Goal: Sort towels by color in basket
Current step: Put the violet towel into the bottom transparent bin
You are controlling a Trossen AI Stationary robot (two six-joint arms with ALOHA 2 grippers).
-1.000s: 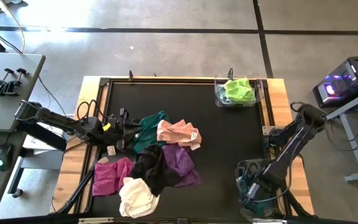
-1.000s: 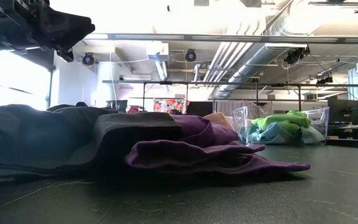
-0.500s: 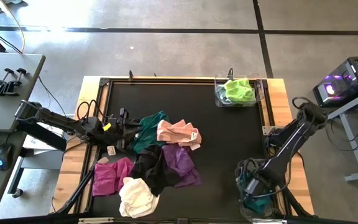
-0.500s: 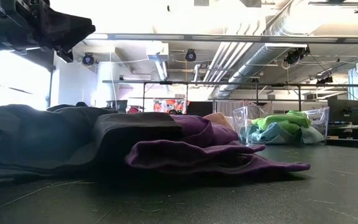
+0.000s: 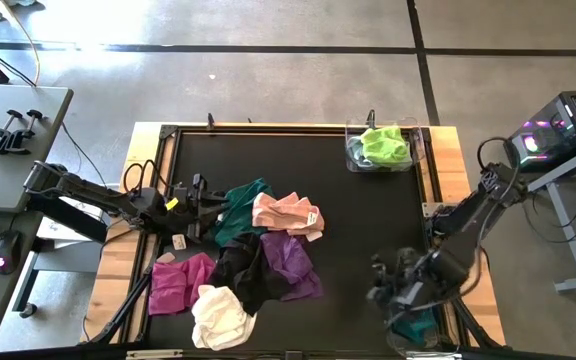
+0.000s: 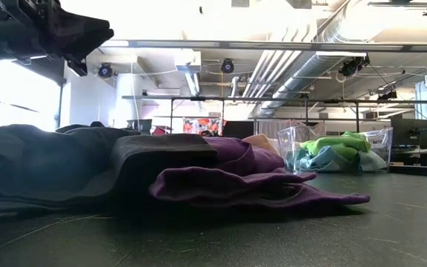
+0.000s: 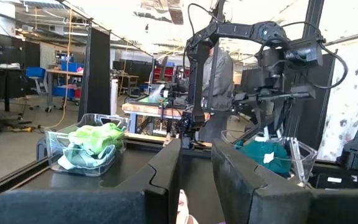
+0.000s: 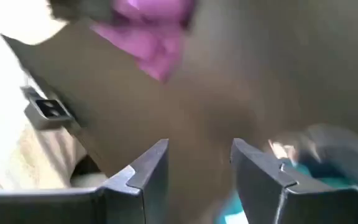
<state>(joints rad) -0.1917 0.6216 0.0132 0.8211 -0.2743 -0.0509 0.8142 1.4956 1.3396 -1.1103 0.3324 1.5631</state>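
Loose towels lie heaped on the black mat's left half: teal (image 5: 242, 212), peach-pink (image 5: 286, 213), purple (image 5: 291, 264), black (image 5: 236, 276), magenta (image 5: 178, 284) and cream (image 5: 220, 318). A clear basket (image 5: 408, 150) at the far right corner holds a lime green towel (image 5: 383, 142) on a pale blue one. My left gripper (image 5: 206, 207) hovers open and level at the teal towel's left edge. My right gripper (image 5: 385, 292) is open and empty, beside a clear bin (image 5: 415, 328) that holds a teal towel.
The mat's middle and right part (image 5: 368, 220) is bare between the heap and the two containers. A wooden frame (image 5: 118, 255) borders the mat. A desk with a mouse (image 5: 4, 250) stands to the left. A lit computer case (image 5: 553, 135) stands to the right.
My right gripper has swung away from the near-right bin toward the table's left, out over the mat, staying open. The left arm and the towels have kept still.
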